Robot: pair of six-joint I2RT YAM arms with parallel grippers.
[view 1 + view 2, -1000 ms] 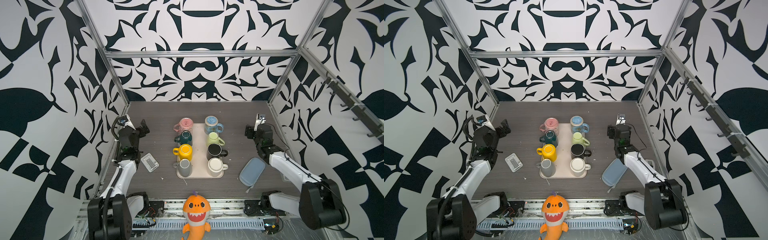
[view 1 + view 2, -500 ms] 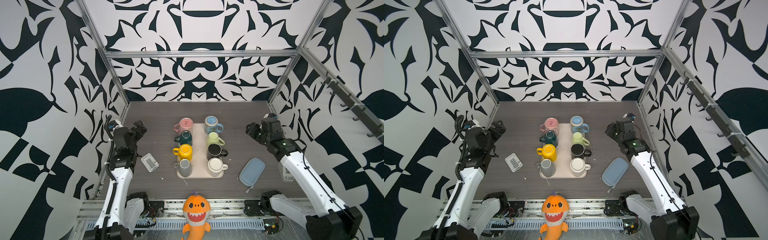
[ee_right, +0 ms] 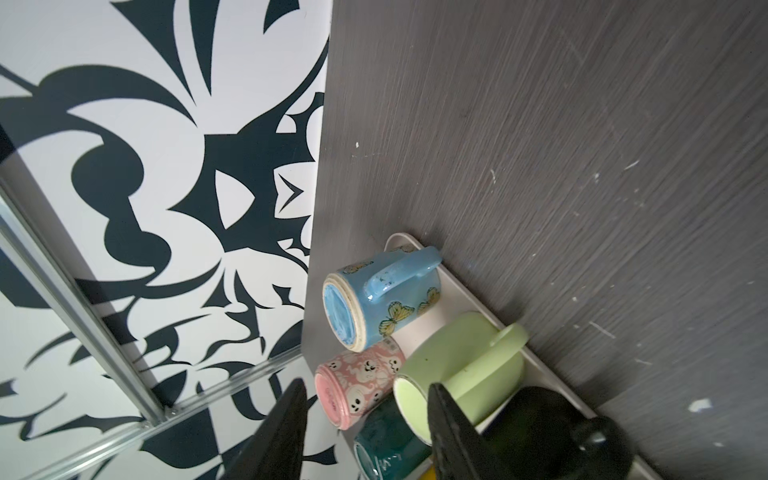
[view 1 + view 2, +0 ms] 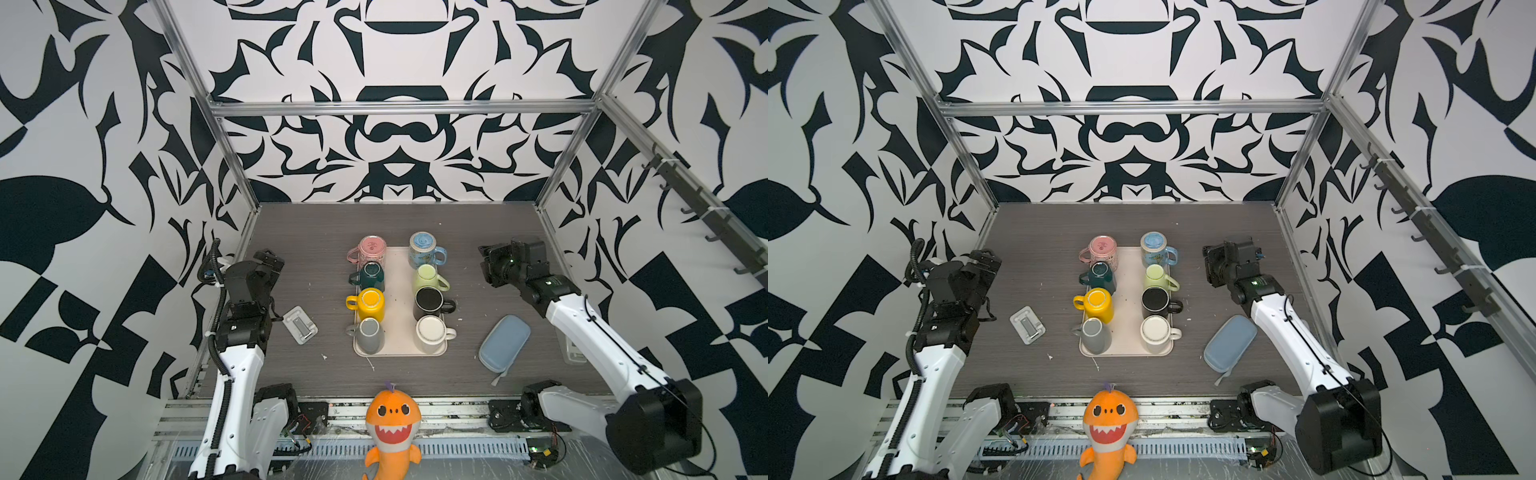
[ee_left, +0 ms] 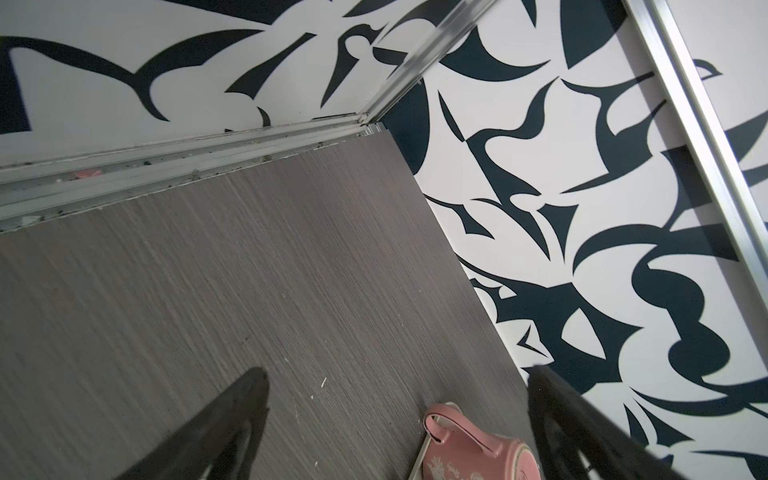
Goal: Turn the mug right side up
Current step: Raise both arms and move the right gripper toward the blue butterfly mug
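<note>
- Eight mugs stand bottom up in two rows on a cream tray [image 4: 400, 291] at the middle of the bench [image 4: 332, 224]; which one the task means cannot be told.
- Left row, far to near: pink mug [image 4: 371, 249], dark green mug [image 4: 371, 275], yellow mug [image 4: 370, 303], grey mug [image 4: 369, 334]. Their handles point to the left side.
- Right row, far to near: blue mug [image 4: 422, 249], light green mug [image 4: 428, 277], black mug [image 4: 429, 302], white mug [image 4: 431, 332]. Their handles point to the right side.
- Right claw [image 3: 365, 432]: raised above the bench right of the tray, well apart from the mugs in both top views. Fingers partly spread, nothing between them, touching nothing. In the right wrist view the light green mug [image 3: 457, 374] and pink mug [image 3: 357, 386] show past the fingertips.
- Left claw [image 5: 395, 415]: raised near the left edge of the bench, well apart from the tray. Fingers spread wide, holding nothing. The left wrist view shows bare bench and the pink mug [image 5: 478, 453] between the fingertips, farther off.
- A blue zip case [image 4: 504, 343] lies on the bench right of the tray, below the right arm.
- A small grey metal plate [image 4: 300, 324] lies on the bench between the left arm and the tray.
- An orange shark plush [image 4: 392, 428] sits at the front rail, off the bench.
</note>
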